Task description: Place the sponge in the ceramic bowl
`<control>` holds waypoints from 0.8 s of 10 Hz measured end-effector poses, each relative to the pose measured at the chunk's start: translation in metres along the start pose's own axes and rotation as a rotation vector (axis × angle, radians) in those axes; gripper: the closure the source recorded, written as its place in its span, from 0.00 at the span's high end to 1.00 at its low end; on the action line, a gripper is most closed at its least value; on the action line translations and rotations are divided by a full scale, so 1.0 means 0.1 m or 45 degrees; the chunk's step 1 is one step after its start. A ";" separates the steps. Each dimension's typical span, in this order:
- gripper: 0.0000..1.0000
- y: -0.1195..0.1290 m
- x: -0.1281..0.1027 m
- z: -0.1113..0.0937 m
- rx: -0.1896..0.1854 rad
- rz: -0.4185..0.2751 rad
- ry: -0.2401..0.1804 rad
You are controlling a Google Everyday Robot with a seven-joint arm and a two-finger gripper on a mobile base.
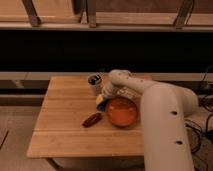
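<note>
Obs., camera view. Your gripper point(104, 98) is low over the wooden table point(62, 117), at the end of the white arm point(131, 85), which reaches in from the right. You cannot tell from this view how wide the gripper stands, or whether it has hold of anything.

Sponge point(101, 107): only a small blue and pale yellow patch shows, directly under the gripper tip and on its near side. It sits at the left outer rim of the ceramic bowl point(125, 114). You cannot tell whether it touches the rim or rests on the table. It is not inside the bowl.

Ceramic bowl: orange, glossy, just right of the gripper and slightly nearer the camera; the rim is close to the gripper tip. The inside shows plain orange.

Dark cup point(94, 82): upright, behind the gripper and a little to its left, near but apart.

Reddish-brown oblong object point(92, 119): lying flat on the table, in front of the gripper and to its left, clear of the bowl.
</note>
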 end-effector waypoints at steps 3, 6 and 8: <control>0.02 0.10 -0.06 -0.02 -0.034 -0.010 -0.009; 0.00 0.42 -0.23 -0.11 -0.096 -0.056 -0.055; 0.00 0.56 -0.38 -0.28 -0.110 -0.089 -0.120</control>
